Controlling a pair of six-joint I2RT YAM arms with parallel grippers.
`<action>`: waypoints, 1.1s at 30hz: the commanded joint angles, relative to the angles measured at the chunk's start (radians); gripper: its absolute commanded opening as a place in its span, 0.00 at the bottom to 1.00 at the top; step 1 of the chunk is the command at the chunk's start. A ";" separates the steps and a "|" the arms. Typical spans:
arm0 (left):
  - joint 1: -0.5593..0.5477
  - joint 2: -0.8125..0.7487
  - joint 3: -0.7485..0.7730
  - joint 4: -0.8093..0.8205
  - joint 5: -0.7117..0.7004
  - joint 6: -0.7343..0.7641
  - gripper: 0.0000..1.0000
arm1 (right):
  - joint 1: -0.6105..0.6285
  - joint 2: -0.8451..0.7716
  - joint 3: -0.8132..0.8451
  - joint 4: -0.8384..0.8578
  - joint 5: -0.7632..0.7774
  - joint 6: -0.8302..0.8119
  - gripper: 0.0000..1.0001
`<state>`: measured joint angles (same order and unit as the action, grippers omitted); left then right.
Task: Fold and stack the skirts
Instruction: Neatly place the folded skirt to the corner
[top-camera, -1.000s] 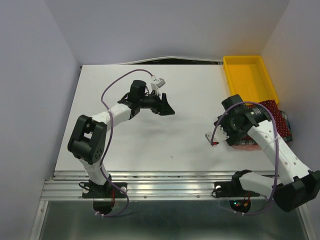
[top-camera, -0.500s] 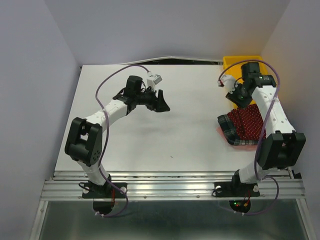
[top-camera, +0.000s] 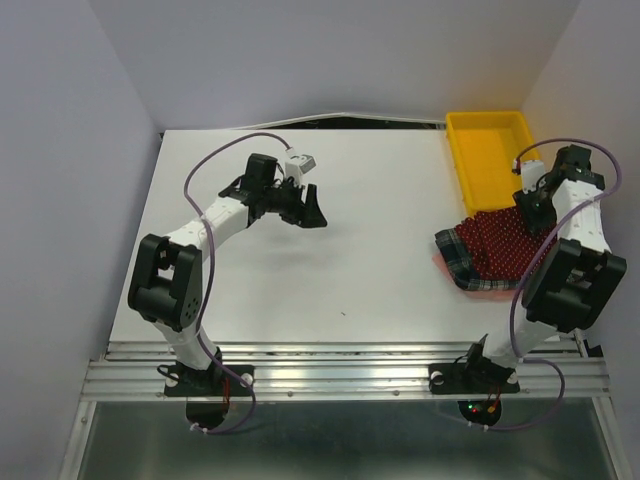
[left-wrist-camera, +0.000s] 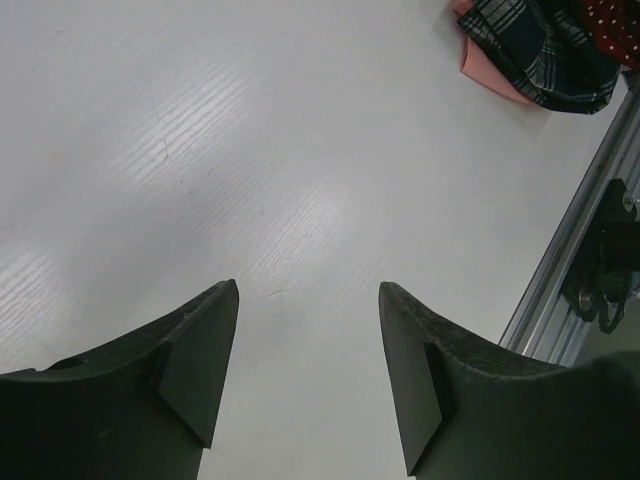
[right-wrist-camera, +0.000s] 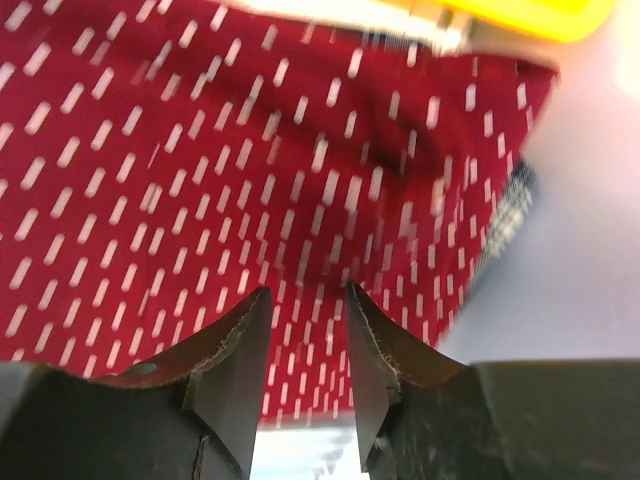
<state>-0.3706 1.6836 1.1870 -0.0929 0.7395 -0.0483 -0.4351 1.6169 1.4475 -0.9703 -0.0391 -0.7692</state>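
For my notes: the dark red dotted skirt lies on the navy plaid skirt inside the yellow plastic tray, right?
No. The dark red dotted skirt lies on the navy plaid skirt beside the yellow plastic tray, on the table; top external view.

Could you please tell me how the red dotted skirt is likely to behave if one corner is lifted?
The red dotted skirt lies rumpled with soft folds, so it will probably droop limply. It overlaps the plaid skirt, so lifting may drag that along. It looks thin, so likely light.
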 joint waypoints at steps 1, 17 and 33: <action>0.018 -0.048 0.052 -0.053 -0.011 0.048 0.69 | -0.017 0.081 -0.007 0.186 -0.007 0.073 0.40; 0.165 -0.203 0.170 -0.200 -0.265 0.183 0.98 | 0.033 0.204 0.548 -0.088 -0.290 0.248 0.75; 0.179 -0.288 0.160 -0.505 -0.454 0.375 0.98 | 0.673 -0.135 -0.303 0.386 -0.536 0.562 1.00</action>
<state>-0.1986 1.4540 1.4082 -0.5262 0.3099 0.2733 0.1905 1.5604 1.2804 -0.7311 -0.5278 -0.2646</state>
